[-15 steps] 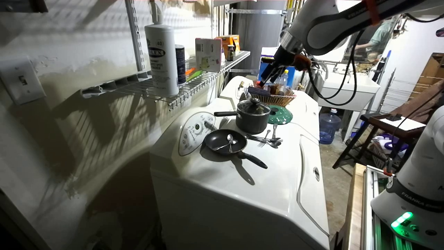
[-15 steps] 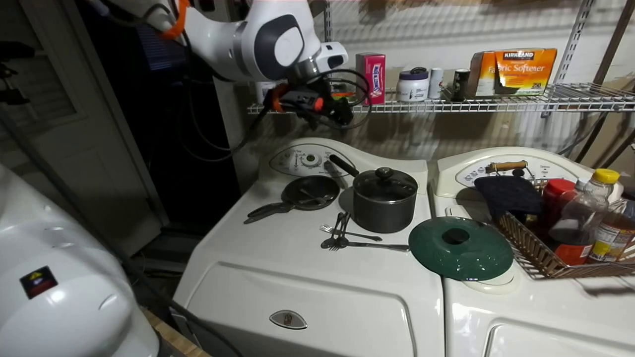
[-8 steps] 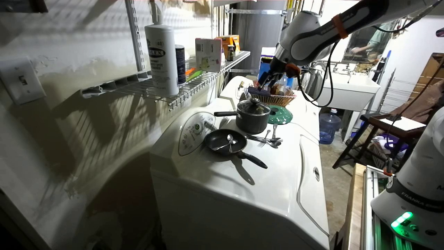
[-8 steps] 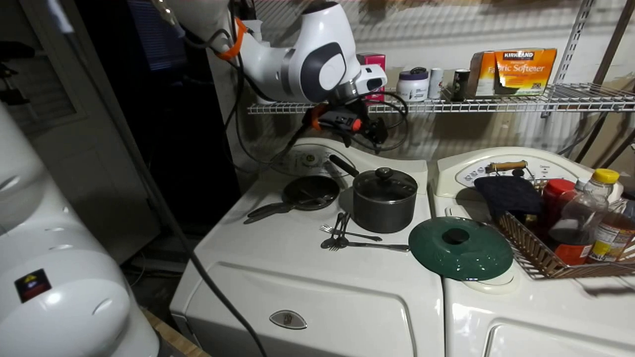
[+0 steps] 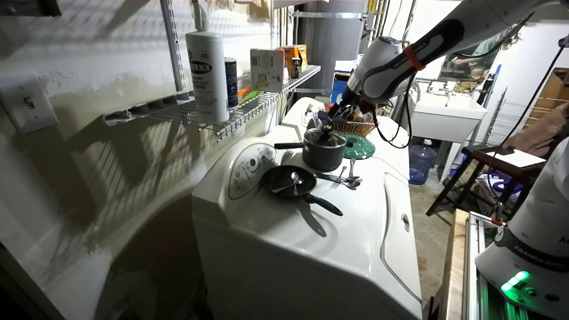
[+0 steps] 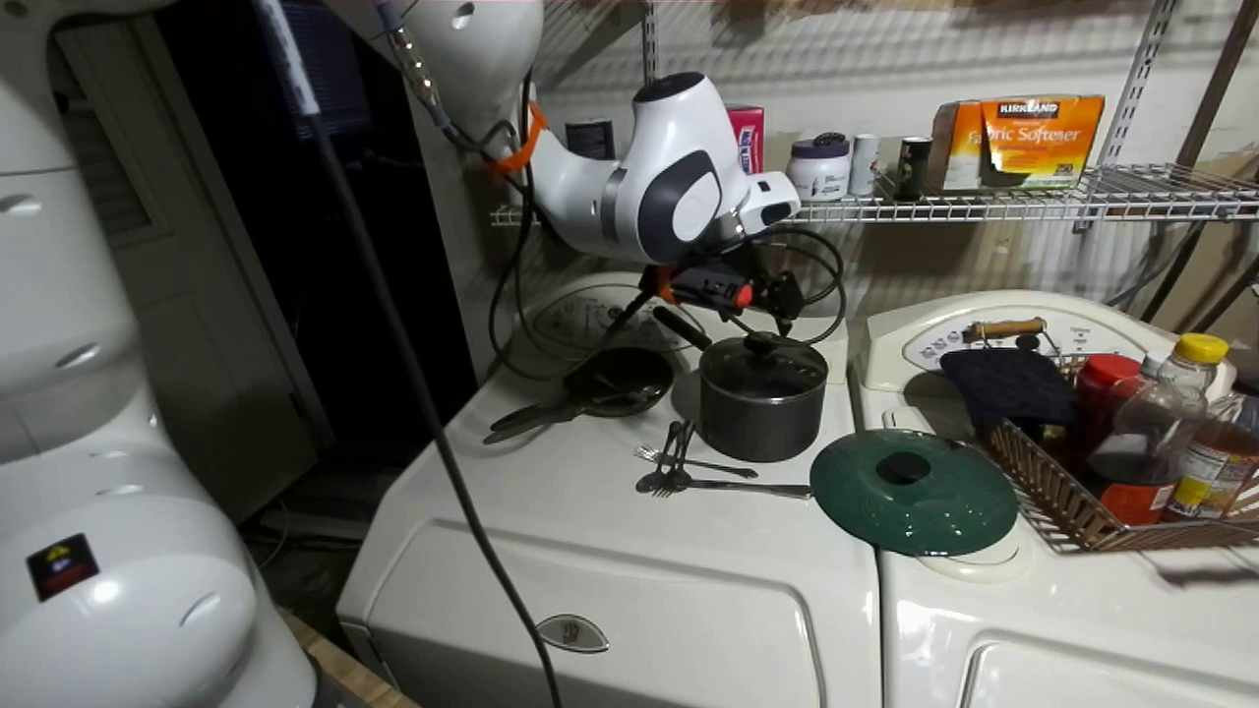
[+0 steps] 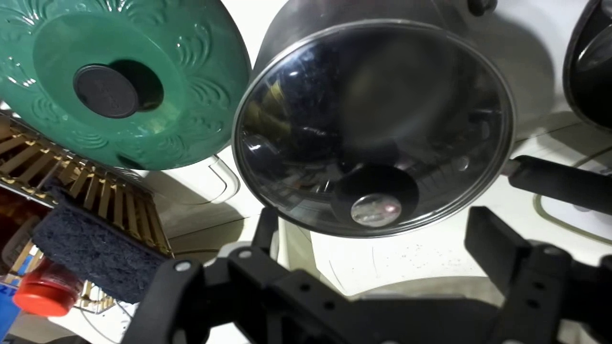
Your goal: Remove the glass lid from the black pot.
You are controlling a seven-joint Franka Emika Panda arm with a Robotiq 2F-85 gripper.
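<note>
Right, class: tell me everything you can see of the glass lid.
The glass lid is round and see-through, with a metallic-looking rim and a dark central knob topped by a shiny disc. It rests level, knob up, on the black pot. The open gripper is near the knob; contact is unclear.

You have room over the flat white worktop (image 6: pixel 590 503) in front of the metal cutlery (image 6: pixel 679 481). The shallow black frying pan (image 6: pixel 641 365) and round green lid (image 6: pixel 915 511) flank the deep black cylindrical pot (image 6: pixel 762 428); a white wire shelf (image 6: pixel 1023 207) blocks you higher up behind.
</note>
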